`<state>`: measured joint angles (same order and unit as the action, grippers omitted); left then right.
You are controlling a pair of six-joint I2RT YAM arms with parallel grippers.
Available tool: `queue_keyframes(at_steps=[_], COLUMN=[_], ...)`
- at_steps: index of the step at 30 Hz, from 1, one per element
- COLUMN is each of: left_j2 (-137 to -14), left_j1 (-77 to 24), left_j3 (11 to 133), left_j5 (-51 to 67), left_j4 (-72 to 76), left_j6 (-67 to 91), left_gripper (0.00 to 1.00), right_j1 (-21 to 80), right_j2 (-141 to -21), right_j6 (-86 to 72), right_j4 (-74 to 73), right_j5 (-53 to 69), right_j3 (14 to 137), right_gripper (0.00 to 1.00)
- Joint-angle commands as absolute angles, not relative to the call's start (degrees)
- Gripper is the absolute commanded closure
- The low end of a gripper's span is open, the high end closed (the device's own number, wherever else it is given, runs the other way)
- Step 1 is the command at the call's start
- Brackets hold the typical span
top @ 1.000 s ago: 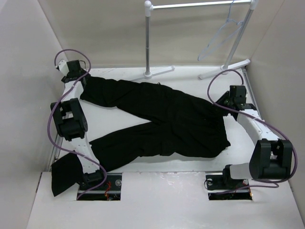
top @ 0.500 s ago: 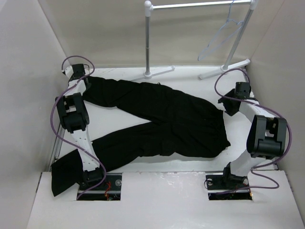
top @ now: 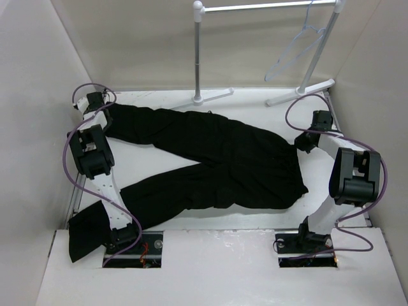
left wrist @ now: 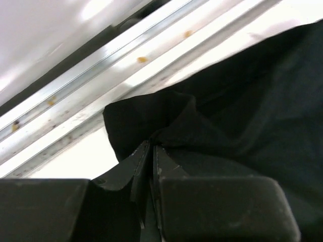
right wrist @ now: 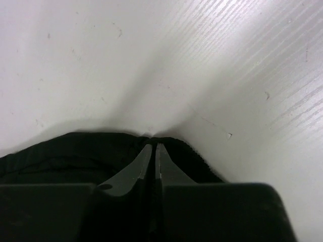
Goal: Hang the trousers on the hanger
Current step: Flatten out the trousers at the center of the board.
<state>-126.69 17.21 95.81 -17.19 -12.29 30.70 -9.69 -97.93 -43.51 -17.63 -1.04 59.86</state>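
Observation:
The black trousers (top: 217, 159) lie spread flat on the white table, legs to the left, waist to the right. My left gripper (top: 107, 110) is at the far left end of the upper leg, shut on a puckered fold of the trousers (left wrist: 242, 116); its fingertips (left wrist: 143, 151) pinch the cloth. My right gripper (top: 301, 143) is at the waist's right edge, shut on the hem of the trousers (right wrist: 60, 151). The pale hanger (top: 292, 54) hangs from the rack's bar at the back right, apart from both grippers.
A white garment rack (top: 198, 51) stands at the back, its feet on the table behind the trousers. The lower leg's end (top: 83, 236) droops over the near left edge. A metal rail (left wrist: 75, 96) runs along the table's left side by the left gripper.
Both grippers have closed on the trousers. The left gripper moved down at the leg end. The right arm folded in and its gripper moved to the waist edge.

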Motion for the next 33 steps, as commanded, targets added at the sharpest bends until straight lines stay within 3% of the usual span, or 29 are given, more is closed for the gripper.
queue_keyframes(at_steps=[1,7,19,21,24,26,29,31,33], left_j2=[-122.9,-121.4,-118.9,-118.3,-116.5,-114.6,-109.5,-104.5,-98.2], left_j1=[18.1,19.2,18.7,18.2,17.9,17.6,16.5,15.1,13.8], left_j3=[93.5,91.0,86.3,85.3,84.5,84.5,83.0,79.9,75.2], left_j5=[-19.0,-19.0,-23.2,-23.2,-21.8,-19.5,-18.7,-19.2,-20.2], left_j4=[-11.7,-11.0,-12.7,-12.8,-11.3,-10.2,-10.0,-10.5,-11.7], left_j6=[32.3,33.4,35.8,36.6,37.7,37.8,38.2,38.2,38.2], left_gripper=[0.96,0.96,0.96,0.92,0.79,0.61,0.36,0.27,0.25], right_j1=[-11.3,-14.9,-18.6,-19.0,-19.1,-18.8,-18.8,-18.0,-15.8], right_j2=[-96.7,-96.7,-108.2,-108.9,-108.7,-107.8,-105.7,-102.9,-99.3], right_j6=[-44.6,-47.3,-46.8,-47.1,-47.8,-48.6,-49.4,-49.6,-49.1], right_j4=[-14.5,-11.0,-11.7,-12.6,-12.7,-12.6,-12.9,-14.1,-15.2], right_j5=[-1.3,0.7,1.2,1.1,-1.0,-1.8,-3.6,-4.6,-6.2], right_j3=[62.4,66.0,76.4,76.8,76.7,76.7,77.0,77.1,76.6], right_gripper=[0.94,0.96,0.97,0.96,0.94,0.87,0.61,0.41,0.28])
